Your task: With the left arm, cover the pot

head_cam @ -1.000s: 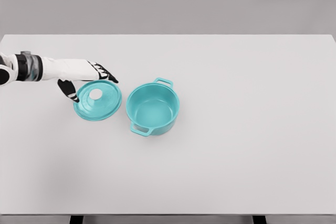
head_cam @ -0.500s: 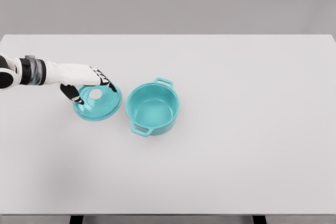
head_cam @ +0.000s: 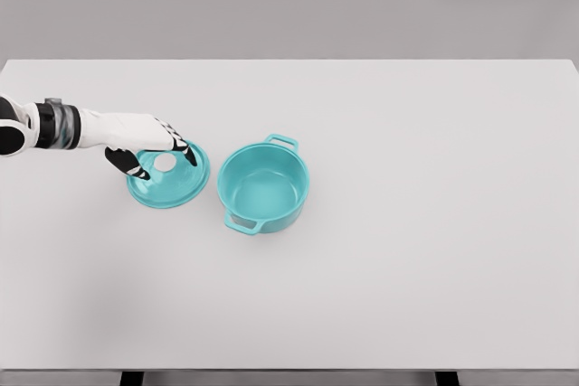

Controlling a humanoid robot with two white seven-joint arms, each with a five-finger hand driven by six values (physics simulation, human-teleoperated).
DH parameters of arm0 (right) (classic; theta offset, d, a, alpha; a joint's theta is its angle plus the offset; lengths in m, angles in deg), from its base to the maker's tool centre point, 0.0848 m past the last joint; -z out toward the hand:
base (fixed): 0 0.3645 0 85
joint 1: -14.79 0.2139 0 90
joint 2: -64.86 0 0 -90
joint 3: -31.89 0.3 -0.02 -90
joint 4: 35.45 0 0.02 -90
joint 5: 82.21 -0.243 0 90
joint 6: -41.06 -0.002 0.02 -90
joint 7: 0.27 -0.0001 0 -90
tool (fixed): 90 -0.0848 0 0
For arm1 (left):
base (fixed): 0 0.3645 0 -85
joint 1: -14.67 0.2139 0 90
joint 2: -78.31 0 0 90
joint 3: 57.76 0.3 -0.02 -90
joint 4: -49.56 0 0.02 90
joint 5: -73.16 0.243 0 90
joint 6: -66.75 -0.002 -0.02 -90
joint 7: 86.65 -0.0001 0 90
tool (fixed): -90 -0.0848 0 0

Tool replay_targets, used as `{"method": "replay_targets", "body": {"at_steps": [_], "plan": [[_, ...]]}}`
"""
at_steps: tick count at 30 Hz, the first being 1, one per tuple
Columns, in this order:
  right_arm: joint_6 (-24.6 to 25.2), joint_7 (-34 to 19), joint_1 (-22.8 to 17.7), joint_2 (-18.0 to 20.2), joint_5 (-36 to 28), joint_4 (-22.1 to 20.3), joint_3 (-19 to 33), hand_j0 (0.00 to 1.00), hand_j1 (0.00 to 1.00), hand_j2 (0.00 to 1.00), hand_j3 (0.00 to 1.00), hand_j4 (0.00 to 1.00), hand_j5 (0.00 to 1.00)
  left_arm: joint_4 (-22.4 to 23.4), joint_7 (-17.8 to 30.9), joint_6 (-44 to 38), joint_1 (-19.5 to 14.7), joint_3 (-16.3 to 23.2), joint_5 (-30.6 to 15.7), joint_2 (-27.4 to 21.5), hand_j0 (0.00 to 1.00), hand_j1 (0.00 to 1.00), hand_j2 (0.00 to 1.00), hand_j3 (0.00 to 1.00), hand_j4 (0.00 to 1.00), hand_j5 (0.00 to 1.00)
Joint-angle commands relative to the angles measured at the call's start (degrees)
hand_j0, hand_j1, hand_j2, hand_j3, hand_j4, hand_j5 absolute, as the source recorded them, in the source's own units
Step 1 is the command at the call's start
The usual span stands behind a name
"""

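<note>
Pot (head_cam: 263, 189): teal, open, upright on table (head_cam: 407, 223), a little left of middle, one handle toward the far right, one toward the near left. Empty inside, not yet covered. Lid (head_cam: 169, 176) flat on table just left of pot, near but not touching, pale knob at its centre. Left hand (head_cam: 147, 144) over lid's far-left part, thumb and fingers curled down around the knob; whether actually gripping or only closing in, cannot tell. Step in hand, by the look of it: grasping the lid. Next move calls for a firm pinch, a level lift, a short carry rightward, then lowering square onto the rim. Right arm out of sight.
</note>
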Motion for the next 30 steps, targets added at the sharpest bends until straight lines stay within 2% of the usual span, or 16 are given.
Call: {"method": "replay_targets", "body": {"at_steps": [1, 6, 22, 27, 30], "plan": [[0.0, 0.0, 0.0, 0.0, 0.0, 0.0, 0.0, 1.0, 1.0, 1.0, 1.0, 1.0, 1.0, 0.0, 0.0, -0.1, 0.0, 0.0, -0.3, 0.0, 0.77, 0.77, 0.77, 0.77, 0.77, 0.77], [0.0, 0.0, 0.0, 0.0, 0.0, 0.0, 0.0, 1.0, 1.0, 1.0, 1.0, 1.0, 1.0, 0.0, 0.0, -0.1, 0.0, 0.0, -0.3, 0.0, 0.73, 0.73, 0.73, 0.73, 0.73, 0.73], [0.0, 0.0, 0.0, 0.0, 0.0, 0.0, 0.0, 1.0, 1.0, 1.0, 1.0, 1.0, 1.0, 0.1, 0.0, -0.1, 0.0, 0.9, -0.2, 0.0, 0.73, 0.73, 0.73, 0.73, 0.73, 0.73], [0.0, 0.0, 0.0, 0.0, 0.0, 0.0, 0.0, 1.0, 1.0, 1.0, 1.0, 1.0, 1.0, 0.1, 0.0, -0.1, 0.0, 1.0, -0.2, 0.0, 0.7, 0.7, 0.7, 0.7, 0.7, 0.7], [0.0, 0.0, 0.0, 0.0, 0.0, 0.0, 0.0, 1.0, 1.0, 1.0, 1.0, 1.0, 1.0, 0.0, 0.0, -0.1, 0.0, 1.0, -0.2, 0.0, 0.6, 0.6, 0.6, 0.6, 0.6, 0.6]]}}
